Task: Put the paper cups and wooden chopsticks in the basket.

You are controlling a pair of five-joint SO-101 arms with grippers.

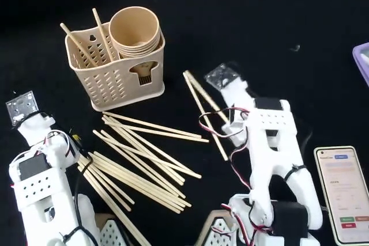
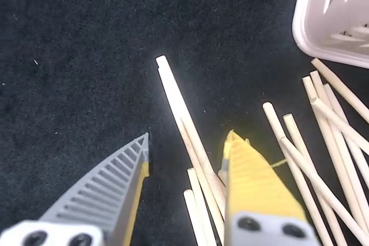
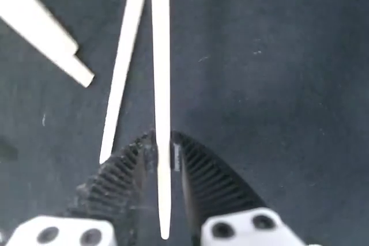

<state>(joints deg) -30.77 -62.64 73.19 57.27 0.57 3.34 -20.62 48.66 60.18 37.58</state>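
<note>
Wooden chopsticks (image 1: 138, 159) lie in a loose, crossing heap on the black surface (image 1: 259, 27), just in front of the beige slotted basket (image 1: 118, 82). Two more sticks (image 1: 102, 30) lean tilted in one compartment of the basket. A nested stack of paper cups (image 1: 135, 30) stands upright in the compartment beside them. Apart from the heap, a few chopsticks lie near the right arm. There the right pincer (image 3: 163, 142) is clamped narrow on a single chopstick (image 3: 161, 84), with a second stick (image 3: 124, 67) lying just beside it. The left pincer (image 2: 189, 136) is partly open at the near edge of the heap. A joined pair of chopsticks (image 2: 173, 93) lies between its jaws, close to the yellow one. A phone (image 1: 345, 191) with a lit screen lies on the surface beside the right arm.
</note>
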